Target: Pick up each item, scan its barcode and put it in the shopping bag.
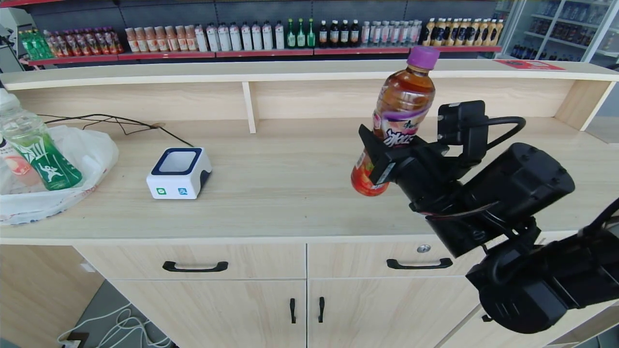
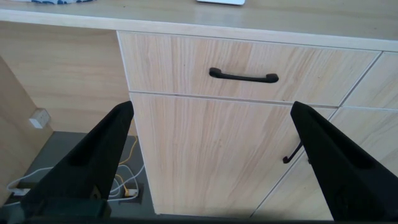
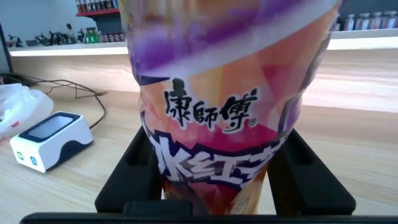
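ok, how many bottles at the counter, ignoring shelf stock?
3: purple-capped bottle in the right end effector; green-labelled bottle and pink-labelled bottle in the shopping bag, far left. The bag may hide more.

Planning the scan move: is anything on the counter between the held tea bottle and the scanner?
Nothing visible does. The right gripper holds the tea bottle above the counter, to the right of the scanner, with bare countertop between them.

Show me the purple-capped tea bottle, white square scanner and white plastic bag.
Purple-capped tea bottle (image 1: pixel 405 94), head view, amber upper body.
White square scanner (image 1: pixel 179 163), head view, top window.
White plastic bag (image 1: pixel 92 154), head view, right side.
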`<state>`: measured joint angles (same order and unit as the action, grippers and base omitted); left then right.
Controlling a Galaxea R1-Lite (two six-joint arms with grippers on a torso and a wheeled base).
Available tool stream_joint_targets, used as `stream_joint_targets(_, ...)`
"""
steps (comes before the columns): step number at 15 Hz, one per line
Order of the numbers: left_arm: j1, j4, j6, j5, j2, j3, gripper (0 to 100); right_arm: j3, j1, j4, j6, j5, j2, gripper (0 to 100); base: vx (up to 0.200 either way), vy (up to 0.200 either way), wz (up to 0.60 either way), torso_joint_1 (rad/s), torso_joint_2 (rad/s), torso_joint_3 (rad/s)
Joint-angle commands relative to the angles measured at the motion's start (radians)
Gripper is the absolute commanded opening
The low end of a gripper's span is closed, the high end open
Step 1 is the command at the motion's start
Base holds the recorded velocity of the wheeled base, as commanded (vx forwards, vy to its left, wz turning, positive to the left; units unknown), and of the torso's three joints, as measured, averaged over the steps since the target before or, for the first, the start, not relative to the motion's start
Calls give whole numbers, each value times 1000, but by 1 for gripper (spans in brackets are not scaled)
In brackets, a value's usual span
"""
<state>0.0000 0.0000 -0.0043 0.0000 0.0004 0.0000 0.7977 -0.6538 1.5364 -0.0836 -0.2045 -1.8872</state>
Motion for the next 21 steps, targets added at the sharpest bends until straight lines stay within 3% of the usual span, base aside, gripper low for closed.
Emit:
stream_joint_targets(1, 0, 0, 0, 0, 0, 0, 100, -67, -24, 5, 1, 10, 97, 0, 0, 0, 0, 0, 0, 0)
stream_joint_targets(9, 0, 0, 0, 0, 0, 0, 100, -302, -27, 34, 58, 191, 266, 0, 0, 0, 0, 0, 0, 0)
stream_joint_targets(15, 0, 0, 0, 0, 0, 0, 100, -314, -24, 34, 226, 399, 335, 0, 0, 0, 0, 0, 0, 0)
stream_joint_targets(21, 0, 0, 0, 0, 0, 0, 100, -282, -9, 34, 463, 502, 367, 0, 0, 0, 0, 0, 0, 0)
